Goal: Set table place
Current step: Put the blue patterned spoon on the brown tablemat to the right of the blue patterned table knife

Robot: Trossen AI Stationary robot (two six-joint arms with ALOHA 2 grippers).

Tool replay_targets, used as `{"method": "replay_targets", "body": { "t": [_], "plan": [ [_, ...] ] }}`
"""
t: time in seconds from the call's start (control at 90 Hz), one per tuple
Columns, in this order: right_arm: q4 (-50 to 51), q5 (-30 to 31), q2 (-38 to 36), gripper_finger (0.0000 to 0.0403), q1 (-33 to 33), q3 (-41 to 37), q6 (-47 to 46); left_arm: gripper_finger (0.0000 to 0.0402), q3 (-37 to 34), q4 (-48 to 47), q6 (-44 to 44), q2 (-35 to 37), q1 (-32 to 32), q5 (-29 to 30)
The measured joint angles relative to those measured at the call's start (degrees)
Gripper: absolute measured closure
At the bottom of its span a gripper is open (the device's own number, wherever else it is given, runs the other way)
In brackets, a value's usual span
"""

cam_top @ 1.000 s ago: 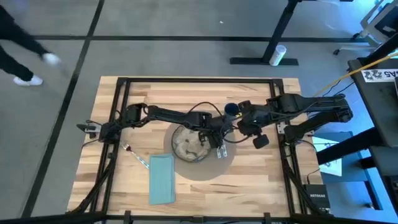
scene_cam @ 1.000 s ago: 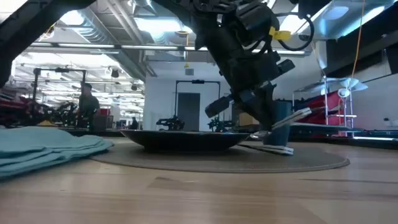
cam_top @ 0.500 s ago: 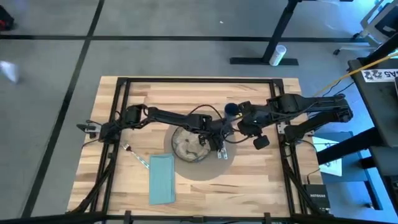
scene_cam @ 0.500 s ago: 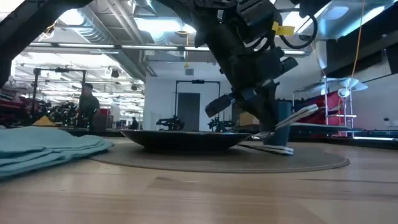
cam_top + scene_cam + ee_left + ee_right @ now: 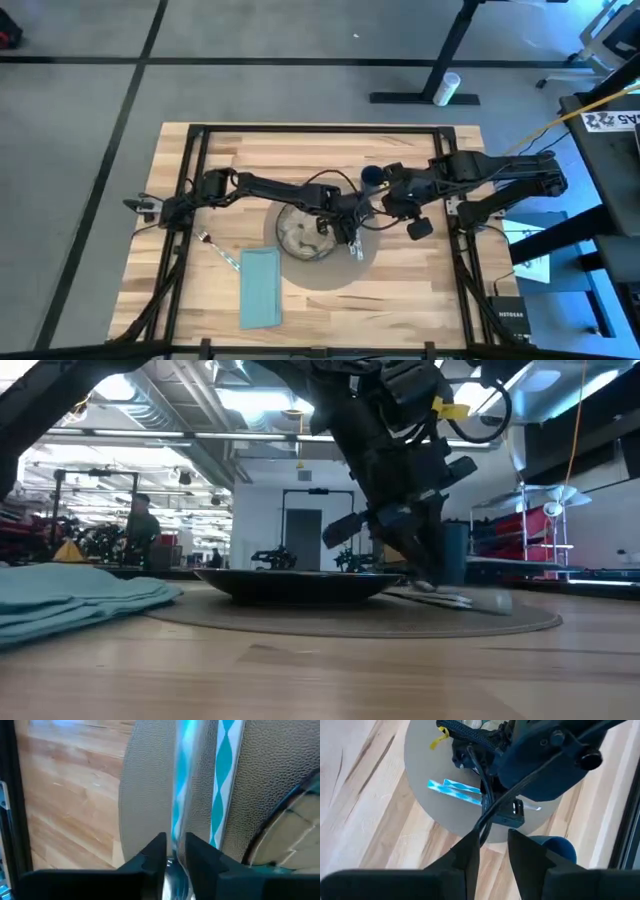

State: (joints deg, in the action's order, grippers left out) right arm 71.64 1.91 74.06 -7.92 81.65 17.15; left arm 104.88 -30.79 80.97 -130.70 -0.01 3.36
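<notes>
A round grey-brown placemat (image 5: 335, 275) lies mid-table with the speckled plate (image 5: 300, 232) on its left part. My left gripper (image 5: 352, 240) is down at the mat just right of the plate, shut on a teal-striped utensil (image 5: 175, 795). A second teal-patterned utensil (image 5: 225, 775) lies flat on the mat beside it, nearer the plate. The dark-blue cup (image 5: 372, 176) stands behind the mat. My right gripper (image 5: 383, 206) hovers between the cup and the mat, its fingers slightly apart and empty. The teal napkin (image 5: 260, 287) lies flat at the near left. My left gripper has the utensil's silver end (image 5: 170, 867) between its two fingers (image 5: 152, 855). The fingers come from above, slanting down toward the mat, and lie along the utensil. The striped handle (image 5: 470, 600) runs away from the fingers and lies low on the placemat.
A third utensil (image 5: 218, 250) lies on the bare wood left of the napkin. The table's black frame (image 5: 195, 135) runs along the far and side edges. A person (image 5: 142, 525) stands far back in the room. Bare wood shows right of the mat.
The held utensil's free handle end, raised and slanting a second ago, has dropped flat onto the placemat. My left gripper has sunk slightly toward the mat. My right gripper has kept still.
</notes>
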Motion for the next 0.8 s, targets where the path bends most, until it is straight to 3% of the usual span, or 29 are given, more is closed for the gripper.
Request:
{"method": "replay_targets", "body": {
  "t": [0.167,0.311,0.433,0.556,0.633,0.8],
  "plan": [
    [0.0,0.0,0.0,0.0315,0.0,0.0,0.0,0.0304,0.0,0.2,0.0,0.0,0.0,0.0],
    [0.6,0.0,0.0,0.0315,0.0,0.0,0.0,0.0301,0.0,0.2,-0.7,0.0,-0.2,3.0],
    [2.9,1.6,0.0,0.0315,0.0,0.0,0.0,0.0323,0.0,-0.8,-4.1,1.3,-1.2,6.0],
    [5.2,3.0,0.0,0.0323,-0.2,0.0,0.0,0.0373,0.0,-2.1,-8.4,4.1,-3.0,6.4],
    [5.6,4.0,-0.6,0.0342,-1.6,0.0,0.3,0.0395,0.0,-4.3,-11.4,6.0,-4.2,6.4],
    [6.1,8.2,-2.7,0.0397,-6.4,0.1,0.2,0.0401,0.0,-10.6,-19.9,11.1,-6.7,8.9]
  ]
}}
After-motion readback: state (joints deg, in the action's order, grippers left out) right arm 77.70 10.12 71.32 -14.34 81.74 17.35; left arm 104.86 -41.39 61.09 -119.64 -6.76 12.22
